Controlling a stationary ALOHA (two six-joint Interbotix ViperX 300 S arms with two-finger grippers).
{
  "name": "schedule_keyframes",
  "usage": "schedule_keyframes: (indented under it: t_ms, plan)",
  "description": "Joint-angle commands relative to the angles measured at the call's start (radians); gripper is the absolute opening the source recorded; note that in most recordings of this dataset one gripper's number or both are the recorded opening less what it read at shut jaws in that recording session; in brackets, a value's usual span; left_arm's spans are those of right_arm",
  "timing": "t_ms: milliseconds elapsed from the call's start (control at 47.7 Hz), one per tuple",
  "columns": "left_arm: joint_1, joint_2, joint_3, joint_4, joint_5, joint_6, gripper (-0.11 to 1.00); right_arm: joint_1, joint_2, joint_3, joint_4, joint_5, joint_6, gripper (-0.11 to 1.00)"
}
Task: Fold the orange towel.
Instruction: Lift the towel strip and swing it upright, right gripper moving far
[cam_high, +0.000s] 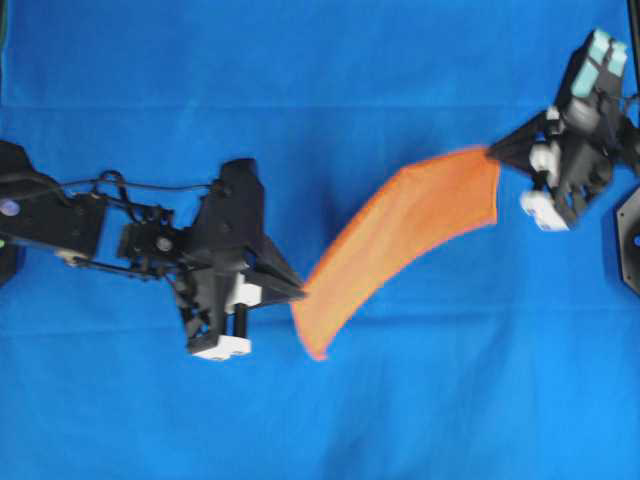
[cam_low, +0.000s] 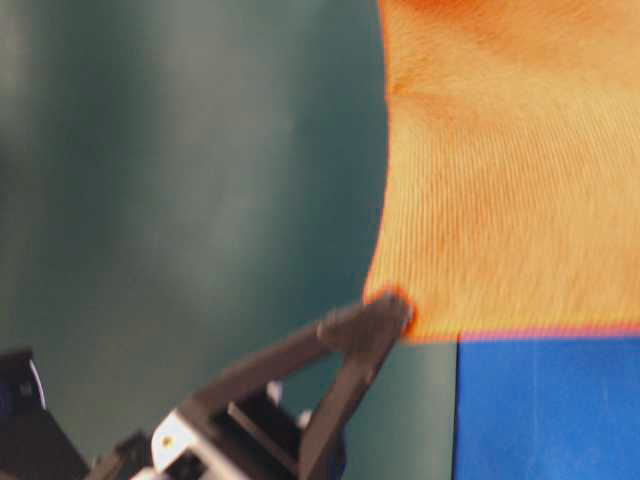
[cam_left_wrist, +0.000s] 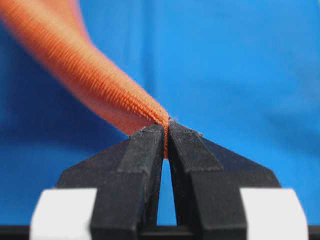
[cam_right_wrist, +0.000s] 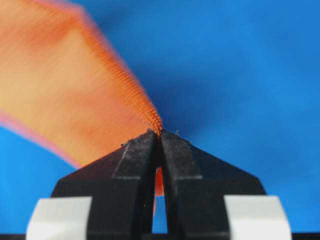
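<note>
Close against the left wrist camera, the left gripper (cam_left_wrist: 165, 131) has its two black fingers (cam_left_wrist: 142, 165) pressed together on a corner of the orange towel (cam_left_wrist: 90, 80), whose cloth runs up and away to the left as a taut, narrow band. The right wrist view shows the same grip on the other end — the right gripper (cam_right_wrist: 159, 134) pinches a towel (cam_right_wrist: 70, 100) corner between its fingertips, a sliver of orange showing down in the slit between them.

From above, the towel (cam_high: 415, 235) hangs in the air between the two arms, a curved strip stretching from the left gripper (cam_high: 298, 292) near the middle of the blue table cloth (cam_high: 320, 420) up to the right gripper (cam_high: 492, 152) at the upper right. Its lower end sags a little past the left fingertips.

At table level, the left gripper (cam_low: 395, 315) holds the towel's (cam_low: 500, 170) bottom corner — the cloth spreads wide above it, with the blue cloth (cam_low: 545, 410) below and a dim greenish backdrop (cam_low: 180, 200) behind.
</note>
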Motion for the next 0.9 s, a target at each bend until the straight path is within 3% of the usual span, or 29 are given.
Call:
schedule_keyframes:
  t_ms: [0, 335, 629, 880]
  plan:
    - [-0.017, 0.025, -0.058, 0.003, -0.037, 0.031, 0.01, -0.063, 0.040, -0.055, -0.035, -0.029, -0.005, 0.03]
    - [-0.044, 0.184, -0.247, 0.003, -0.074, 0.186, 0.01, -0.173, 0.229, -0.207, -0.143, -0.071, -0.006, 0.03]
    - [-0.048, 0.287, -0.356, 0.003, -0.098, 0.225, 0.01, -0.181, 0.374, -0.339, -0.178, -0.080, -0.008, 0.03]
    - [-0.048, 0.299, -0.367, 0.003, -0.098, 0.232, 0.01, -0.187, 0.359, -0.328, -0.195, -0.067, -0.009, 0.03]
